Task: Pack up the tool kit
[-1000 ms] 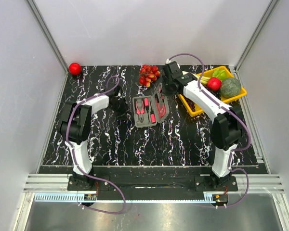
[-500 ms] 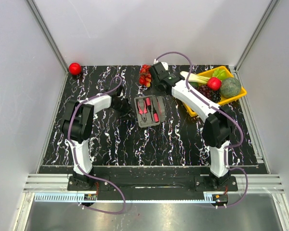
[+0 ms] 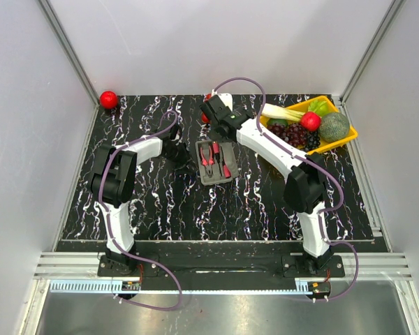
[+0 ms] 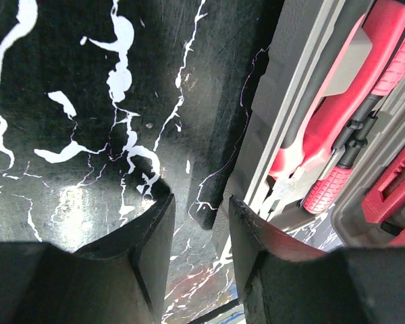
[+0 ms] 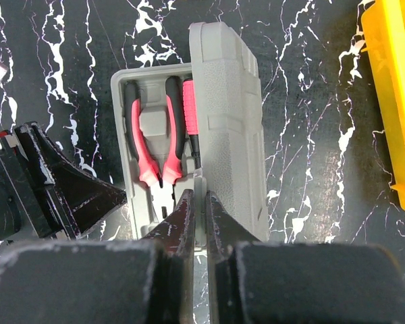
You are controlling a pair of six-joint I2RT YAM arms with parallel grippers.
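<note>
The grey tool kit case (image 3: 211, 176) lies mid-table with its lid (image 5: 226, 128) raised partway over the right half of the tray. Red-handled pliers (image 5: 155, 145) and another red-handled tool (image 5: 188, 108) sit in the uncovered compartments. My right gripper (image 5: 204, 196) is shut on the lid's free edge; in the top view it (image 3: 221, 137) hangs over the case's far end. My left gripper (image 4: 201, 206) is open and empty, low on the table just left of the case wall (image 4: 277, 121); it also shows in the top view (image 3: 185, 155). The pliers' handles (image 4: 337, 128) show beside it.
A yellow tray (image 3: 350, 135) of fruit and vegetables stands at the back right, its rim also in the right wrist view (image 5: 391, 101). A red ball (image 3: 109, 99) lies at the back left corner. Red fruit (image 3: 207, 117) peeks from behind the right arm.
My right gripper has moved left with the lid, swinging it from lying open on the right to partway over the tray. The left arm has barely moved.
</note>
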